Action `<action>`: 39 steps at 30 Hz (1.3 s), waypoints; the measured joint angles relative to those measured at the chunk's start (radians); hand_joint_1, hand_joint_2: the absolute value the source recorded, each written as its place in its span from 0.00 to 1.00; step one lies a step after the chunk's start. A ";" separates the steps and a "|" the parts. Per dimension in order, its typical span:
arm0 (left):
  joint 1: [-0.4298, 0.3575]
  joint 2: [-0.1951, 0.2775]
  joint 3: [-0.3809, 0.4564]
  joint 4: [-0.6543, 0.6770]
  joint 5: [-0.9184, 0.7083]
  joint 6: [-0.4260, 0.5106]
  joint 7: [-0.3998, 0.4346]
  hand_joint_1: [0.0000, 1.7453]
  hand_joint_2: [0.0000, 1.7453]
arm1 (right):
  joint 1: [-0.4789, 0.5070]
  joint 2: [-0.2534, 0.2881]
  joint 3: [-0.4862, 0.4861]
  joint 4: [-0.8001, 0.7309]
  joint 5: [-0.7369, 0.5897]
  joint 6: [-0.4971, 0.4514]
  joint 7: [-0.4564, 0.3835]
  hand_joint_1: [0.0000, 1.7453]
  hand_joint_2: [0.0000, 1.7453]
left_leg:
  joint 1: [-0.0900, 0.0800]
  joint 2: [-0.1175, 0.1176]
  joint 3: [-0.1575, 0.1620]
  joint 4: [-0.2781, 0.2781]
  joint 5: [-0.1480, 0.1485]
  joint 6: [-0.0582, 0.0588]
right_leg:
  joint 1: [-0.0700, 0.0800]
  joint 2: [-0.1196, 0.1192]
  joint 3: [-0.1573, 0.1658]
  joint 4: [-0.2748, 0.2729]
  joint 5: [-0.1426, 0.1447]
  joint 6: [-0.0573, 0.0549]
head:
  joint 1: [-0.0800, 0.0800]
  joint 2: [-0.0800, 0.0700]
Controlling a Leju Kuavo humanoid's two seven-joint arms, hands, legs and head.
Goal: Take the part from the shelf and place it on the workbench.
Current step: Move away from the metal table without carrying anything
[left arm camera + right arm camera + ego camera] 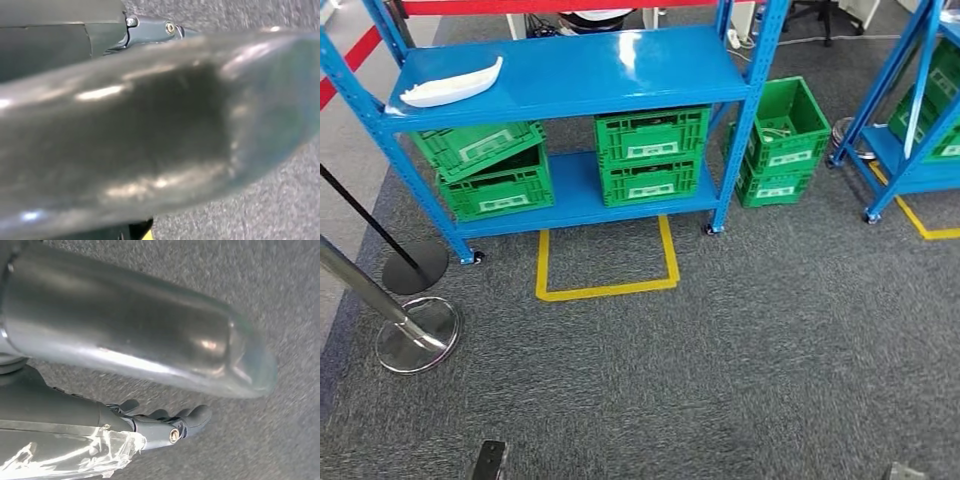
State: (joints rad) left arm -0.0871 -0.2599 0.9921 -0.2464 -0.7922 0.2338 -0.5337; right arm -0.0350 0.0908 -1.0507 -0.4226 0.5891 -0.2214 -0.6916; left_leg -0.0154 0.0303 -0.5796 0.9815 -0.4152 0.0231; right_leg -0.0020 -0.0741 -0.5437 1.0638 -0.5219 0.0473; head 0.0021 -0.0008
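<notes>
The part [452, 88] is a long white curved shell lying at the left end of the blue shelf's upper board [569, 62]. It lies far ahead of me, across grey carpet. My left hand [490, 461] hangs low at the bottom edge of the head view, well short of the shelf. In the left wrist view the left hand [151, 130] shows a thick grey thumb and dark fingers [153, 27] over carpet, holding nothing. My right hand [903, 471] hangs at the bottom right; the right hand [124, 340] has its fingers [170, 422] stretched out and empty.
Green crates [648, 155] sit on the lower shelf board, and more green crates [780, 140] stand on the floor to its right. A yellow tape square [605, 260] marks the carpet before the shelf. Stanchion bases [418, 335] stand at left. A second blue shelf [916, 110] is at right.
</notes>
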 joint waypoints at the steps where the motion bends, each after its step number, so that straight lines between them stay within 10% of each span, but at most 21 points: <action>1: -0.002 -0.001 0.000 0.000 0.000 0.000 0.000 0.00 0.00 | 0.001 -0.002 -0.001 0.002 0.001 0.000 0.000 0.00 0.00 | 0.003 -0.013 0.000 -0.001 0.002 0.004 | -0.002 0.034 -0.025 0.055 -0.030 0.005 | 0.003 0.000; 3: -0.005 -0.002 0.000 0.000 -0.002 0.000 0.000 0.00 0.00 | 0.005 -0.007 -0.005 0.006 0.002 -0.001 0.000 0.00 0.00 | 0.005 -0.041 -0.002 -0.001 0.004 0.008 | -0.003 0.068 -0.094 0.196 -0.091 0.009 | 0.008 0.000; 5: -0.003 -0.002 0.000 0.000 -0.003 0.000 0.000 0.00 0.00 | 0.006 -0.009 -0.008 0.010 0.004 -0.001 0.000 0.00 0.00 | 0.006 -0.069 -0.001 0.000 0.005 0.008 | -0.004 0.072 -0.127 0.246 -0.089 0.010 | 0.009 0.000; 9: -0.005 -0.003 0.000 0.000 -0.006 0.003 -0.001 0.00 0.00 | 0.005 -0.014 -0.011 0.016 0.009 -0.001 0.000 0.00 0.00 | 0.010 -0.126 -0.001 0.007 0.005 -0.006 | -0.017 0.129 -0.029 0.011 0.036 0.014 | 0.009 0.000; 13: -0.003 -0.002 0.000 0.000 -0.007 0.005 -0.004 0.00 0.00 | 0.002 -0.014 -0.016 0.022 0.010 -0.001 0.000 0.00 0.00 | 0.015 -0.165 -0.016 0.006 0.015 -0.031 | -0.016 0.135 -0.004 -0.037 0.045 -0.007 | 0.009 0.000; 18: -0.007 -0.002 0.000 0.000 -0.007 0.006 -0.009 0.00 0.00 | 0.003 -0.017 -0.023 0.023 0.006 0.019 0.000 0.00 0.00 | 0.012 -0.057 -0.103 0.182 -0.085 -0.053 | -0.014 0.083 -0.005 -0.040 0.051 -0.032 | -0.003 0.000; 21: -0.002 -0.001 0.000 0.000 -0.007 0.000 -0.016 0.00 0.00 | 0.003 -0.017 -0.031 0.024 0.000 0.033 0.000 0.00 0.00 | 0.014 -0.040 -0.150 0.284 -0.107 -0.052 | -0.011 0.058 -0.006 -0.040 0.049 -0.035 | -0.004 0.000; 24: 0.005 0.000 0.000 0.000 -0.007 -0.006 -0.019 0.00 0.00 | 0.000 -0.015 -0.032 0.024 -0.003 0.035 0.000 0.00 0.00 | 0.008 -0.031 -0.061 0.121 -0.022 -0.033 | -0.007 0.047 -0.003 -0.039 0.046 -0.032 | -0.004 0.000; 27: 0.006 0.000 0.000 0.000 -0.013 -0.007 -0.019 0.00 0.00 | -0.001 -0.013 -0.032 0.023 -0.007 0.034 0.000 0.00 0.00 | 0.003 -0.019 -0.006 0.013 -0.003 -0.026 | 0.000 0.043 -0.006 -0.037 0.041 -0.026 | -0.002 0.000; 30: 0.011 -0.001 0.000 0.000 -0.024 -0.006 -0.018 0.00 0.00 | -0.003 -0.011 -0.032 0.023 -0.013 0.024 0.000 0.00 0.00 | 0.003 -0.023 -0.003 0.007 -0.003 -0.033 | 0.001 0.039 -0.009 -0.043 0.041 -0.036 | -0.002 0.000; 39: 0.011 -0.003 0.000 0.000 -0.059 -0.006 -0.009 0.00 0.00 | -0.014 0.003 -0.032 0.022 -0.034 -0.017 0.000 0.00 0.00 | 0.001 -0.024 -0.003 0.008 -0.004 -0.020 | 0.000 0.039 0.008 -0.059 0.051 -0.018 | -0.002 0.000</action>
State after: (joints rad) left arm -0.0764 -0.2628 0.9926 -0.2462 -0.8509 0.2281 -0.5430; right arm -0.0489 0.0939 -1.0822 -0.4003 0.5547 -0.2387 -0.6916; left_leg -0.0139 0.0059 -0.5825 0.9891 -0.4188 0.0028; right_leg -0.0021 -0.0350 -0.5358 1.0047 -0.4707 0.0297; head 0.0003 -0.0007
